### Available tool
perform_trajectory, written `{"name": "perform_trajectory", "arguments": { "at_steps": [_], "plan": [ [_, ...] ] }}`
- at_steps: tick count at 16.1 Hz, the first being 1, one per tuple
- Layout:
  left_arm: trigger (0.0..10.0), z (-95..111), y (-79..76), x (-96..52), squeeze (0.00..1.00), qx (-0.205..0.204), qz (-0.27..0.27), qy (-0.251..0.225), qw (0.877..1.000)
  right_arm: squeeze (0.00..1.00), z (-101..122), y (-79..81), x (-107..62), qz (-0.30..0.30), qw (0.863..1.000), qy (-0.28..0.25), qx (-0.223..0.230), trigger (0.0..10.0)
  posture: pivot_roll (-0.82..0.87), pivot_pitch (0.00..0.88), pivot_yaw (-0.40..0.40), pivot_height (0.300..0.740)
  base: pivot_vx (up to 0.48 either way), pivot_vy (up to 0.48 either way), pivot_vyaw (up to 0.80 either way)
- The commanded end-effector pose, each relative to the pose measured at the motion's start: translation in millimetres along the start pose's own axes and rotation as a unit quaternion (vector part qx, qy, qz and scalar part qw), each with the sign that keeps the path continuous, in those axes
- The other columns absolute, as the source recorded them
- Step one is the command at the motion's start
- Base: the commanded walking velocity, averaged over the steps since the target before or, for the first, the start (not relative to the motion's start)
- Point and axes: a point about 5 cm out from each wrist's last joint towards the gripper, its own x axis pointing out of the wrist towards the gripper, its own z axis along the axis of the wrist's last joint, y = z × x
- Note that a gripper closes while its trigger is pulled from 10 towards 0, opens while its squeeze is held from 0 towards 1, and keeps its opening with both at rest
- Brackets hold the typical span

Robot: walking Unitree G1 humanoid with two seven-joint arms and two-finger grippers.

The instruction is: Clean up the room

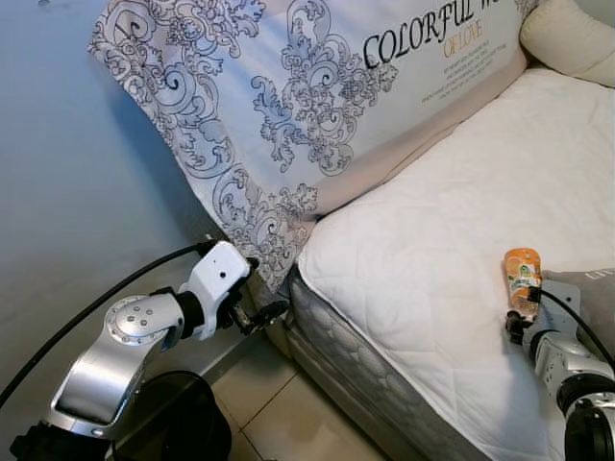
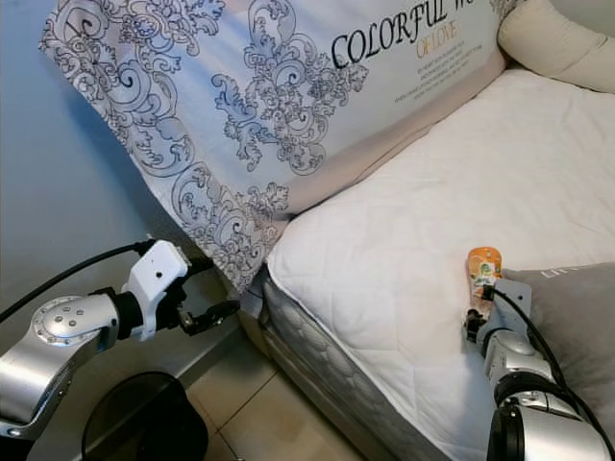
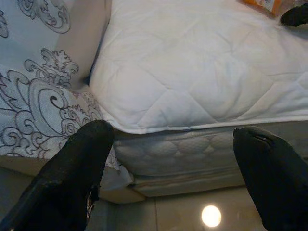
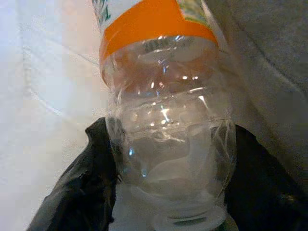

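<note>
Your right gripper (image 1: 516, 325) clamped on clear bottle (image 1: 522, 279) at 4 o'clock on mattress (image 1: 432, 240), left gripper (image 1: 272, 312) spread open, 8 o'clock, beside patterned pillow (image 1: 307, 106).

The bottle (image 4: 166, 120) is running off the picture's edge beyond the right gripper's (image 4: 168, 192) fingers (image 4: 82, 187), so its label is being cut to an orange band and its far end cannot be told. Its cap is slipping out of frame between those fingers. In the head views the small print on the bottle is too small to read. The pillow's (image 1: 317, 106) lettering is being cut off at the picture's edge. A dark round thing (image 2: 144, 423) below the left gripper's (image 1: 261, 317) fingers is too shadowed to identify.
</note>
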Motion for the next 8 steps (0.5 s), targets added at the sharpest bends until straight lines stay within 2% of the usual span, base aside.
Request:
{"name": "perform_trajectory", "arguments": {
  "at_steps": [1,5,6,8],
  "plan": [
    [10.0,1.0,-0.8,-2.2,0.0,-0.005,-0.002,-0.004,1.0,0.0,2.9,10.6,0.5,0.021,1.0,-0.005,0.018,0.0,0.04,0.0,0.115,0.74,0.0,0.0,0.0],
    [10.0,-4.0,-0.7,2.0,0.0,-0.031,0.026,-0.014,0.999,0.0,12.5,27.5,-0.2,0.069,0.996,-0.04,0.045,0.0,0.01,0.0,0.106,0.74,0.0,0.0,0.0],
    [10.0,-5.1,0.0,2.1,0.0,-0.035,0.033,-0.013,0.999,0.0,13.2,30.0,-0.5,0.077,0.995,-0.045,0.042,0.0,0.01,0.0,0.103,0.74,0.0,0.0,0.0],
    [10.0,-9.5,1.3,1.2,0.0,-0.048,0.055,-0.013,0.997,0.0,10.6,41.6,-2.6,0.113,0.992,-0.061,0.007,0.0,0.0,0.0,0.091,0.74,0.0,0.0,0.0]
  ]
}}
